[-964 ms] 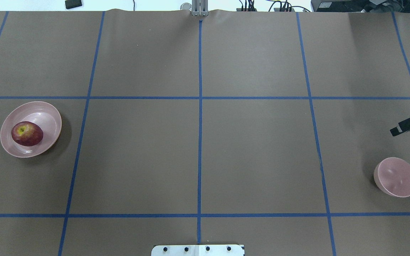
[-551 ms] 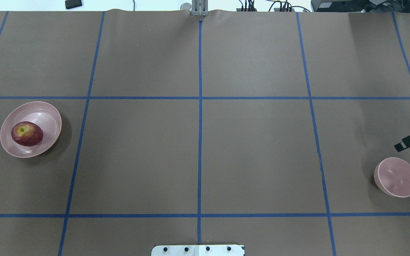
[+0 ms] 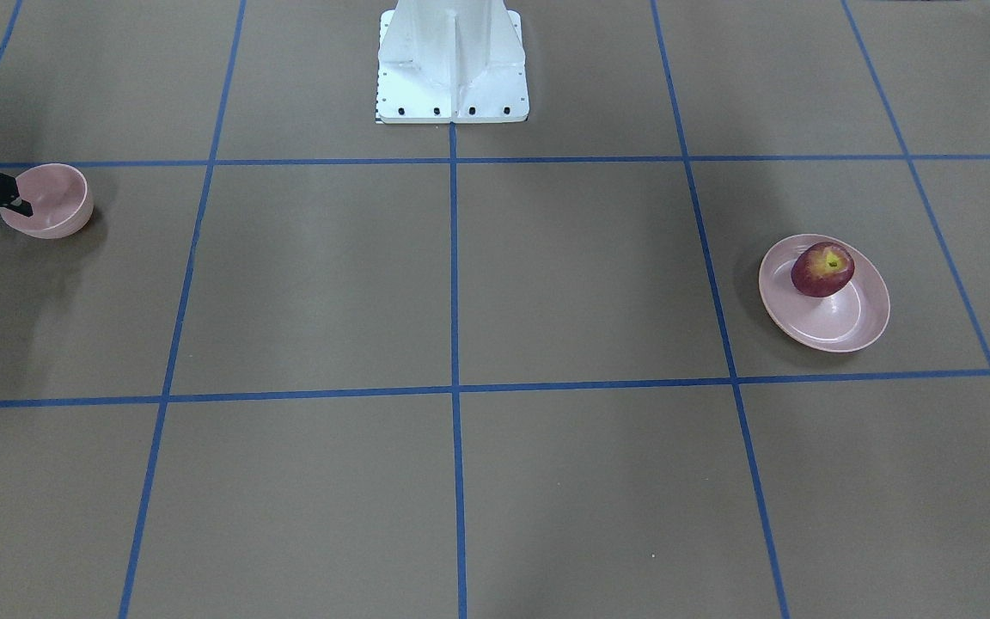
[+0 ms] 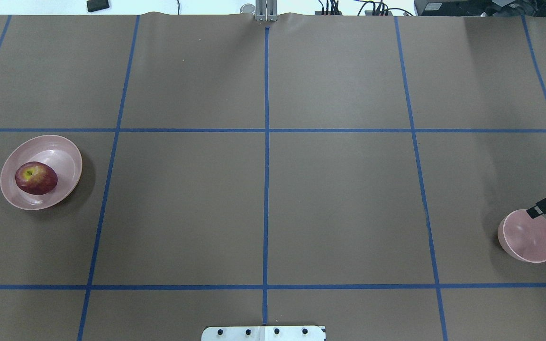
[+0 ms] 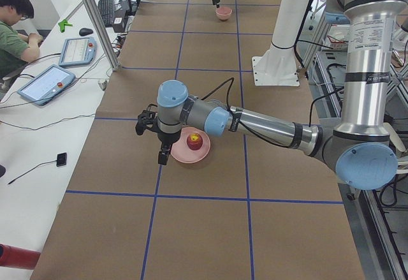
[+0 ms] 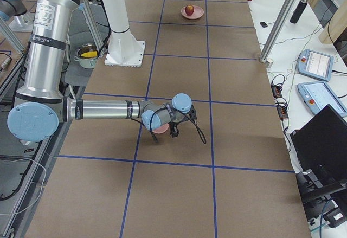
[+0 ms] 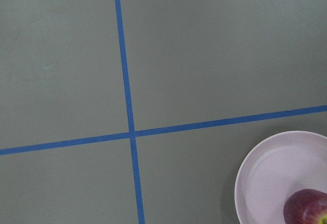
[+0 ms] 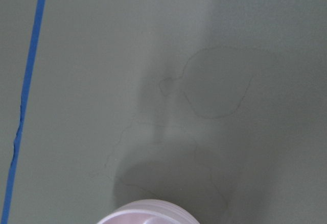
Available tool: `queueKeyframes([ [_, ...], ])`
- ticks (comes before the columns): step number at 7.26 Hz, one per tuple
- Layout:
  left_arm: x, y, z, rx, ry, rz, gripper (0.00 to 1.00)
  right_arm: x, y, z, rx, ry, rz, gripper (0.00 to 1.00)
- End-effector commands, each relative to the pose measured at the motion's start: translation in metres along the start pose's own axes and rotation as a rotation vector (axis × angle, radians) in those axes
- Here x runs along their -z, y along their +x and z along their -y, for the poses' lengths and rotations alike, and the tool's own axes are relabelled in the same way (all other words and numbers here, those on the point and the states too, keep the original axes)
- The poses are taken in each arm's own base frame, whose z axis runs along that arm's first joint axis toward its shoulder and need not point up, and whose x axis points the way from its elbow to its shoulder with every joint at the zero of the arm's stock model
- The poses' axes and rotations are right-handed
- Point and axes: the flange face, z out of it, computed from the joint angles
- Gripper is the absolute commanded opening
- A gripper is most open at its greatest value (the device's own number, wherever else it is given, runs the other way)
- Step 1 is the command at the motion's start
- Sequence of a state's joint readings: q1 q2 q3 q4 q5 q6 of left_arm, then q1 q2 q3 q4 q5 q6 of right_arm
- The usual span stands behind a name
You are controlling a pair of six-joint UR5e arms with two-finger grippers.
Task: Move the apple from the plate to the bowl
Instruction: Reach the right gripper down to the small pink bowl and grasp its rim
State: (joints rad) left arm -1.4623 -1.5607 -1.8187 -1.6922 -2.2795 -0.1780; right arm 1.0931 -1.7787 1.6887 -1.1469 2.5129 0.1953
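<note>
The dark red apple (image 4: pixel 36 178) lies in the pale pink plate (image 4: pixel 64 154) at the table's left; both also show in the front view, apple (image 3: pixel 822 270) on plate (image 3: pixel 839 320). The small pink bowl (image 4: pixel 529 237) stands empty at the right. My right gripper (image 4: pixel 544 180) is open, one finger over the bowl's far rim, and also shows in the front view (image 3: pixel 1 225). My left gripper (image 5: pixel 160 141) hangs beside the plate on its outer side, seen only in the exterior left view, and it is open. The left wrist view shows the apple's edge (image 7: pixel 306 209).
The white robot base (image 3: pixel 452 69) stands at the table's robot-side middle. Blue tape lines (image 4: pixel 266 142) divide the brown table into squares. An operator (image 5: pixel 13 31) sits at a side desk with tablets (image 5: pixel 46 83) beyond the table's far edge.
My right gripper has moved toward the robot's side of the table; its nearer finger now reaches the bowl's far rim. The apple, plate and bowl have not moved.
</note>
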Motion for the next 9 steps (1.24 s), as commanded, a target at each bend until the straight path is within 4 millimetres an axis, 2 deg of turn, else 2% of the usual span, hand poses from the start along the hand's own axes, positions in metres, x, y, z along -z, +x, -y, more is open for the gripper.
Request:
queueKeyframes([
  [1, 0.002, 0.001, 0.001, -0.004, 0.006, -0.001, 0.99, -0.014, 0.001, -0.003, 0.048, -0.032, 0.005, 0.99],
  [3, 0.003, 0.002, 0.002, -0.008, 0.01, 0.004, 0.99, -0.026, -0.006, -0.008, 0.069, -0.065, 0.028, 0.95],
  [4, 0.003, 0.002, 0.002, -0.008, 0.01, 0.004, 0.99, -0.026, -0.006, -0.011, 0.064, -0.069, 0.041, 0.6],
  [5, 0.003, 0.002, 0.002, -0.004, 0.01, 0.004, 0.98, -0.027, -0.006, -0.014, 0.079, -0.063, 0.045, 0.01],
  [7, 0.002, 0.002, 0.002, 0.001, 0.009, 0.004, 0.98, -0.026, -0.006, -0.017, 0.09, -0.055, 0.049, 0.0],
  [9, 0.003, 0.003, 0.003, -0.003, 0.012, -0.004, 0.98, -0.021, -0.015, -0.009, 0.09, -0.042, 0.062, 0.0],
])
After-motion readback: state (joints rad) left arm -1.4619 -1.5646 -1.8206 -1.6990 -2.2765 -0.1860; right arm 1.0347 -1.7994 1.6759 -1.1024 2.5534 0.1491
